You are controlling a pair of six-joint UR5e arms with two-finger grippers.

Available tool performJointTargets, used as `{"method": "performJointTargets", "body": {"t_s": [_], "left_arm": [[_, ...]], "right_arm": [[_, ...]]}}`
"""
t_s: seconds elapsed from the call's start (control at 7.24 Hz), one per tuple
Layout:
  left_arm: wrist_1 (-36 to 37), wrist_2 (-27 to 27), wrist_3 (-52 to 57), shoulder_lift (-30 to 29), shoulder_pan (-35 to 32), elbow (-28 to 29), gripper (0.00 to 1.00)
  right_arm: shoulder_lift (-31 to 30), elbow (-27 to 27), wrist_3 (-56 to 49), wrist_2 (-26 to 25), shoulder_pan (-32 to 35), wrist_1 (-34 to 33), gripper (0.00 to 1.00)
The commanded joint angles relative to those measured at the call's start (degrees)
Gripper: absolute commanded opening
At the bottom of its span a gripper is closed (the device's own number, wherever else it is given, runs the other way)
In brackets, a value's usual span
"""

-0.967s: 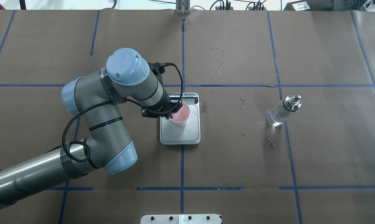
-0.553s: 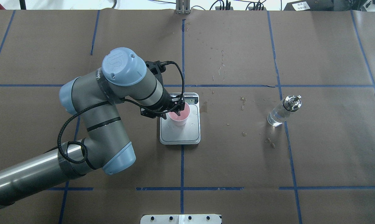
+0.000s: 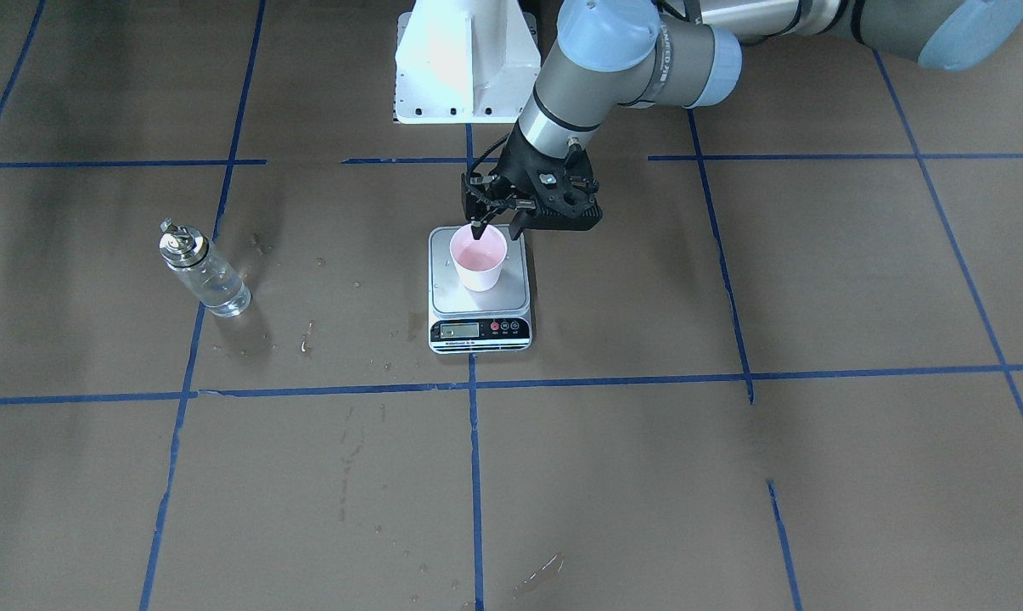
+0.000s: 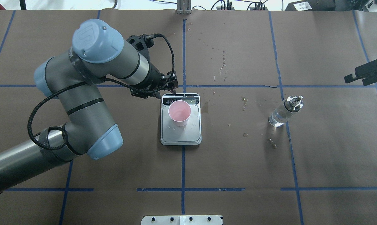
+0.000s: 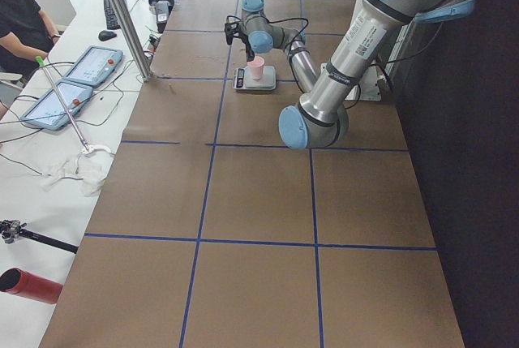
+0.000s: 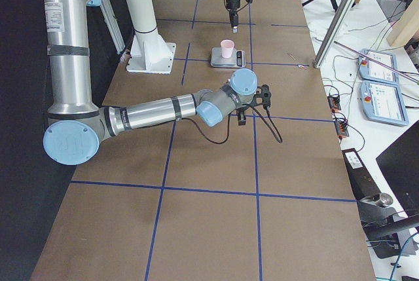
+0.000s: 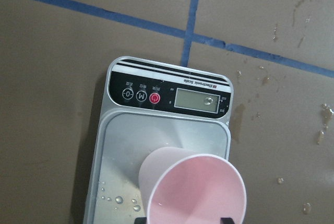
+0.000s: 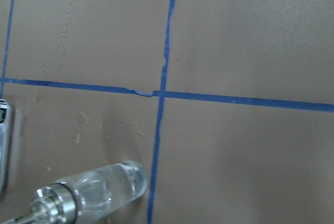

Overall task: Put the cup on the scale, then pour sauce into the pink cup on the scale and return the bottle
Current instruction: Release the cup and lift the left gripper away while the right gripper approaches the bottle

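The pale pink cup (image 4: pixel 179 113) stands upright on the steel platform of the scale (image 4: pixel 181 136) at the table's centre. My left gripper (image 3: pixel 496 229) is open and empty. It hangs above the cup's rim on the display side and does not touch it. The left wrist view shows the cup (image 7: pixel 193 190) from above on the scale (image 7: pixel 156 135). The glass bottle (image 4: pixel 283 112), with clear liquid and a silver spout cap, stands alone to the right. My right gripper (image 4: pixel 365 73) is at the right edge, apart from the bottle (image 8: pixel 99 192). It is open.
Brown paper with blue tape lines covers the table. Dried spill marks and droplets (image 4: pixel 244 107) lie between the scale and the bottle. Water drops sit on the scale's platform. The white robot base (image 3: pixel 464 59) stands on the near side of the scale.
My left gripper has let go of the cup, risen and moved off toward the display end of the scale. The cup stays on the scale. The right gripper has come into view at the right edge.
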Motion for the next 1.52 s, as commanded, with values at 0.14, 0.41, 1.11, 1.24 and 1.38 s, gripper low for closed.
{"method": "performJointTargets", "body": {"t_s": [0.14, 0.41, 1.11, 1.24, 1.38], "left_arm": [[-0.2, 0.1, 0.11, 0.53, -1.21, -0.16, 0.57], [-0.12, 0.19, 0.63, 0.62, -2.45, -0.16, 0.57], [-0.12, 0.27, 11.24, 5.35, -7.36, -0.07, 0.57], [0.06, 0.36, 15.01, 7.71, -10.07, -0.33, 0.57], [0.23, 0.36, 20.97, 10.87, -11.66, -1.81, 0.57]], "right_arm": [[-3.06, 14.23, 25.93, -14.39, -14.38, 7.28, 1.0], [-10.96, 23.74, 26.33, -30.15, -25.74, 7.28, 1.0], [-15.38, 24.93, 32.39, -73.04, -52.2, 7.11, 1.0], [-17.57, 24.49, 32.83, -80.86, -56.42, 7.11, 1.0], [-17.85, 23.27, 33.27, -88.16, -59.94, 7.02, 1.0]]}}
